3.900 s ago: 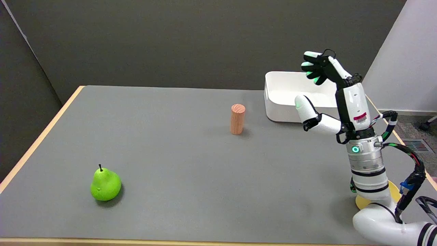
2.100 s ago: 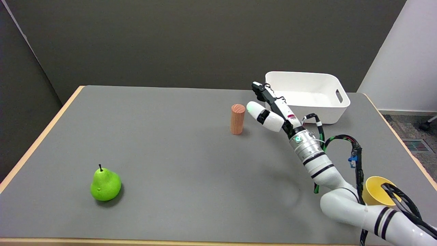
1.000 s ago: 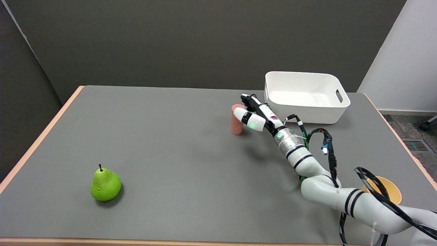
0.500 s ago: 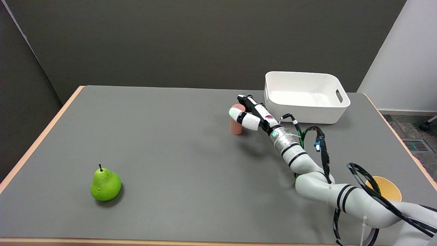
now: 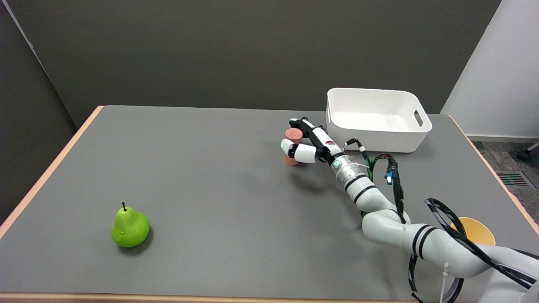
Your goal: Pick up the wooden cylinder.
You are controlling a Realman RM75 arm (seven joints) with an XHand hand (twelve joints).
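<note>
One hand (image 5: 306, 141), the right, is open around the cylinder (image 5: 292, 146), thumb across its near side and fingers behind; it stands upright on the tabletop (image 5: 210, 181). Just right sits a white bin (image 5: 376, 120); a pear (image 5: 130, 227) lies far left.

Dark grey wall (image 5: 252, 50) behind a grey, wood-edged table (image 5: 189, 189); white wall (image 5: 501, 84) at right.

head view, high, facing across table (image 5: 202, 176)

Robot hand (image 5: 306, 141) open round upright wooden cylinder (image 5: 292, 145), pear (image 5: 129, 227) near-left, white bin (image 5: 376, 119) behind.
</note>
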